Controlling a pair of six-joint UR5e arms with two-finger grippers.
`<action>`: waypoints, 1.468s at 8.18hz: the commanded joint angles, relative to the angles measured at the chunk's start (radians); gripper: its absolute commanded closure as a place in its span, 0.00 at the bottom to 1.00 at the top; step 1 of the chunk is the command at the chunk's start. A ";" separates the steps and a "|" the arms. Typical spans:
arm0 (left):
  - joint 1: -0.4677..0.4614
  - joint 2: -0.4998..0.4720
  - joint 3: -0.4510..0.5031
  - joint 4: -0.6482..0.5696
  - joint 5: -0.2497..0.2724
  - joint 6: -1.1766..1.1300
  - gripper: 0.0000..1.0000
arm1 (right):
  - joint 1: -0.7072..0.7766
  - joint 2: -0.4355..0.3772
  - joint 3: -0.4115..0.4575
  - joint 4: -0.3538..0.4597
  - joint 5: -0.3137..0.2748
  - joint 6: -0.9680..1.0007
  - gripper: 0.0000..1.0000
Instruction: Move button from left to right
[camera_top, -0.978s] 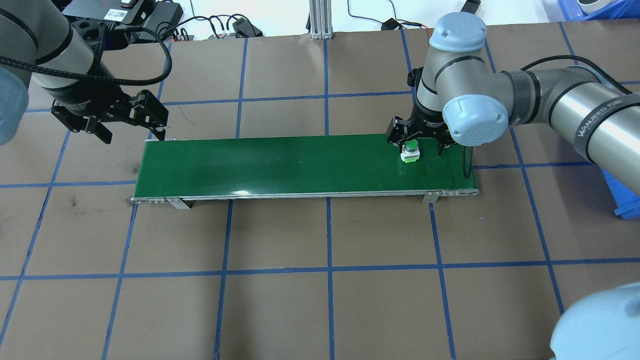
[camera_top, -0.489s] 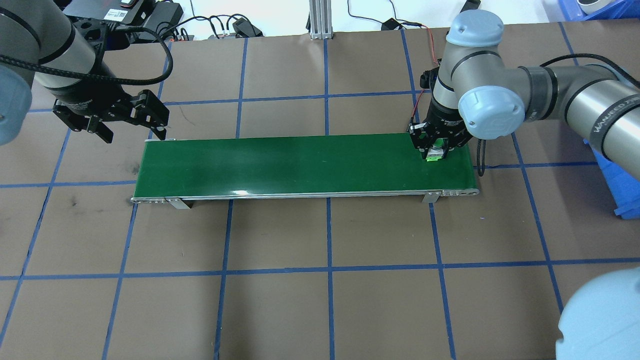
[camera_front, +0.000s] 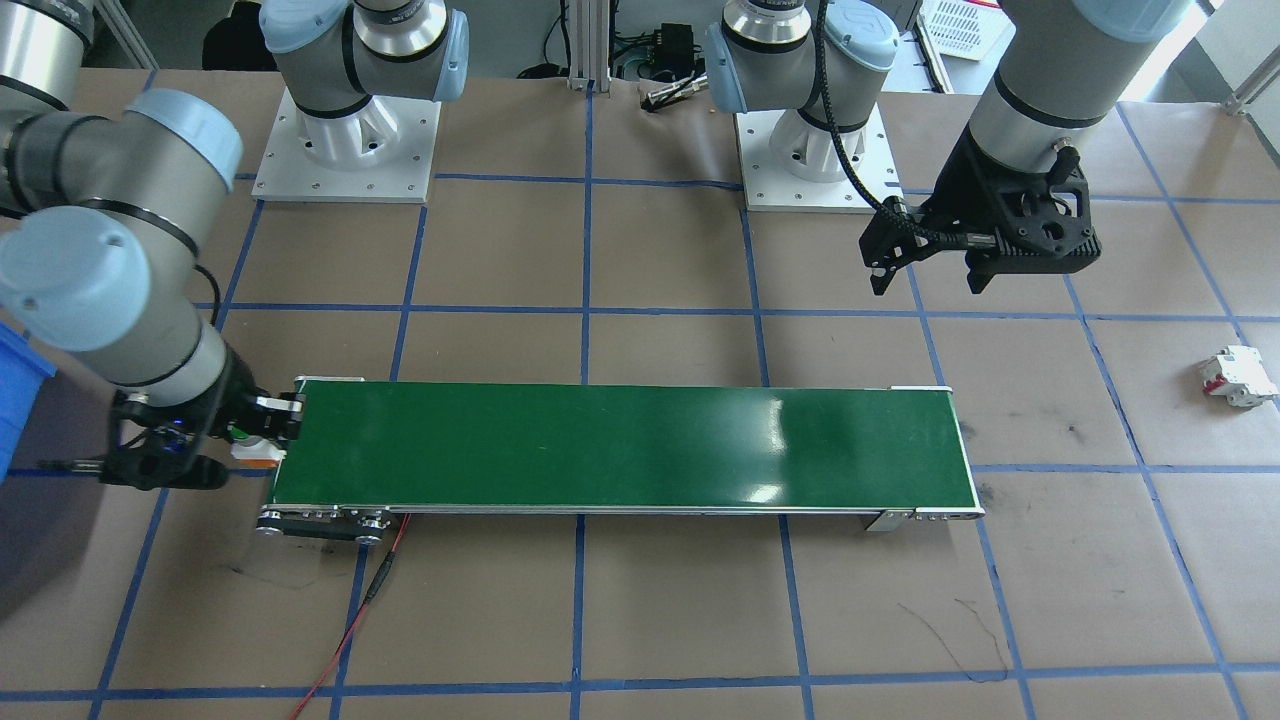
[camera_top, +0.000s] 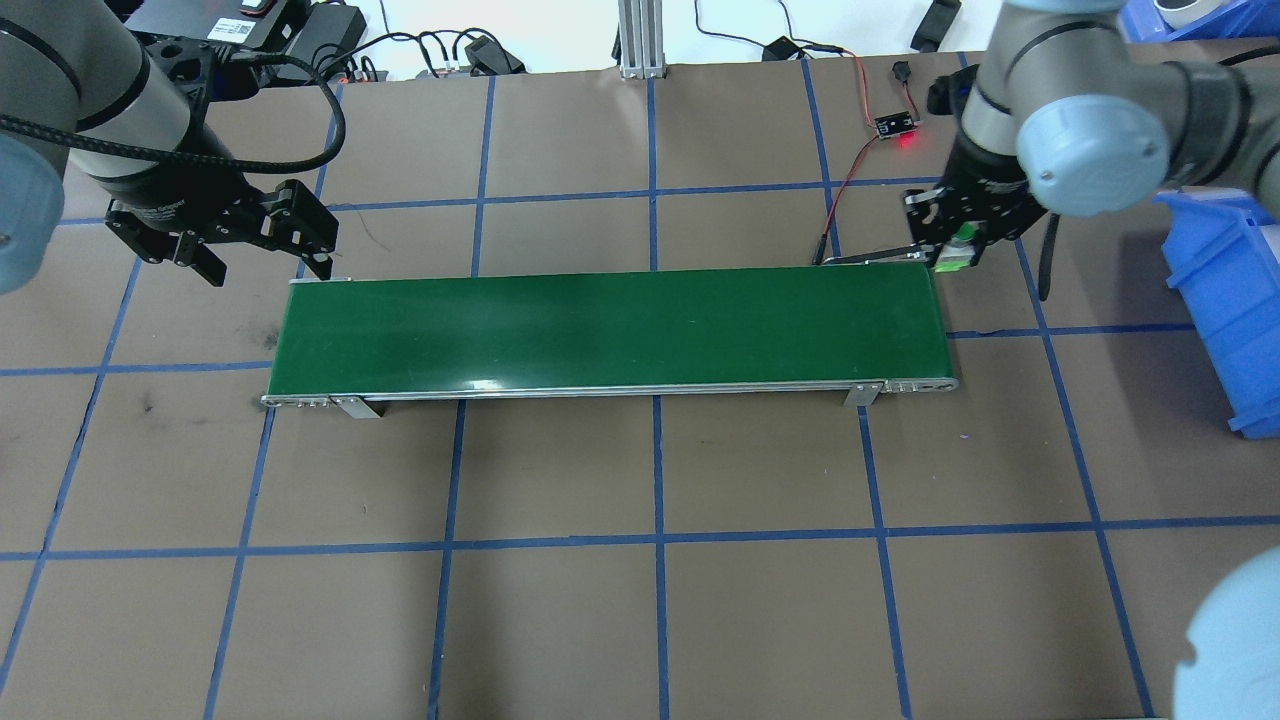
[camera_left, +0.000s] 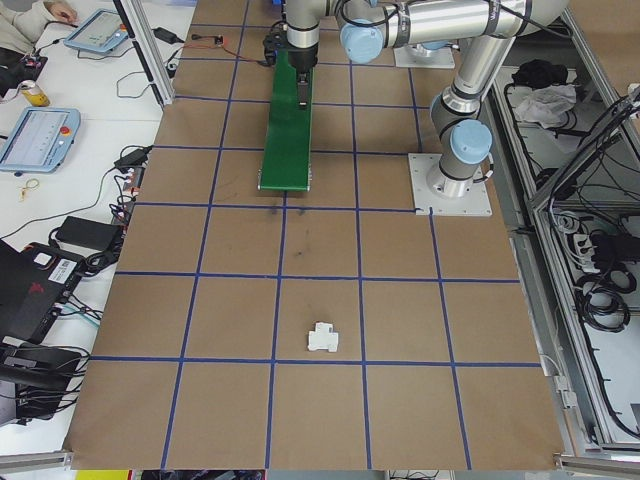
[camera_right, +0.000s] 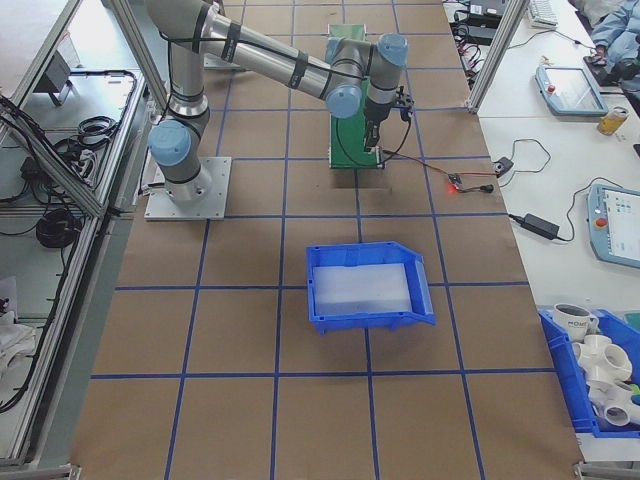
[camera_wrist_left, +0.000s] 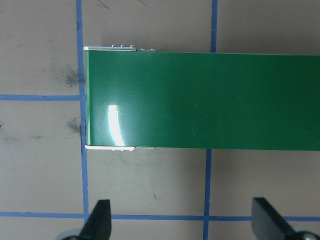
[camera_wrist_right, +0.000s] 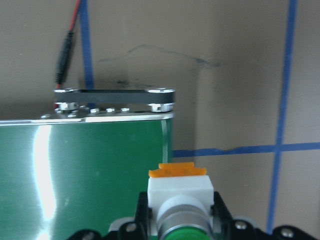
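Observation:
The button (camera_top: 960, 246) hangs just past the right end of the green conveyor belt (camera_top: 600, 325), off its surface. My right gripper (camera_top: 955, 252) is shut on it. In the right wrist view the button's (camera_wrist_right: 177, 190) white body and orange base stick out between the fingers, beside the belt's (camera_wrist_right: 85, 170) end roller. The front-facing view shows that gripper (camera_front: 245, 448) and the button (camera_front: 252, 452) at the belt's (camera_front: 620, 445) left end. My left gripper (camera_top: 268, 268) hovers open and empty behind the belt's left end; the left wrist view shows the same gripper (camera_wrist_left: 182, 222) over bare paper.
A blue bin (camera_top: 1225, 290) stands at the right edge. A small board with a red light (camera_top: 897, 125) and its red wire lie behind the belt's right end. A white block with red parts (camera_front: 1238, 375) lies far out on my left side.
My right gripper shut on the button, lifted it off the belt and carried it right and back, past the belt's end. The left arm barely moved.

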 joint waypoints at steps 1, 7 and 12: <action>0.000 0.007 0.004 0.004 0.000 0.000 0.00 | -0.287 -0.069 -0.022 0.019 -0.017 -0.382 1.00; 0.000 -0.001 -0.011 0.065 0.000 0.001 0.00 | -0.644 0.021 -0.024 -0.158 0.008 -1.004 1.00; 0.000 0.002 -0.019 0.068 -0.002 0.001 0.00 | -0.687 0.192 -0.005 -0.311 0.037 -1.215 0.77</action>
